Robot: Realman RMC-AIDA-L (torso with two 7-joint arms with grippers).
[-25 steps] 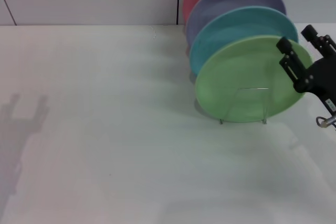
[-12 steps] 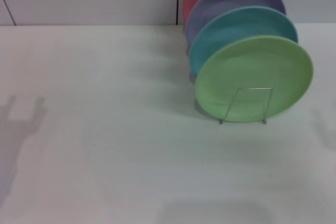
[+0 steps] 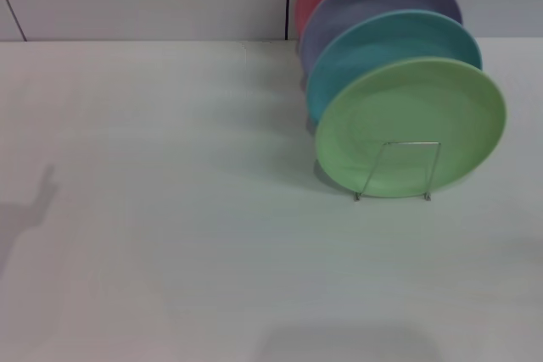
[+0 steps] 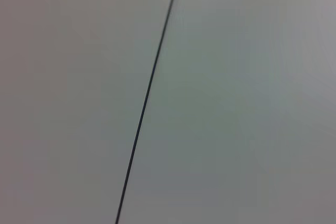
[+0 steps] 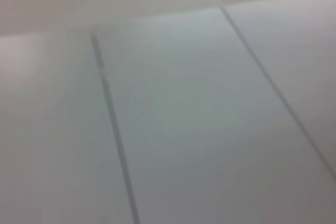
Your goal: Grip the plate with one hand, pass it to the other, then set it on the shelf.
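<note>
end effectors: out of view | green plate (image 3: 411, 126): upright in rack (image 3: 399, 170)

The right gripper, which a second ago stood at the right edge of the frame against the green plate's (image 3: 411, 127) rim, has gone from sight. The shadow (image 3: 30, 209) on the table (image 3: 170, 252) at lower left has shrunk and slid toward the edge.
</note>
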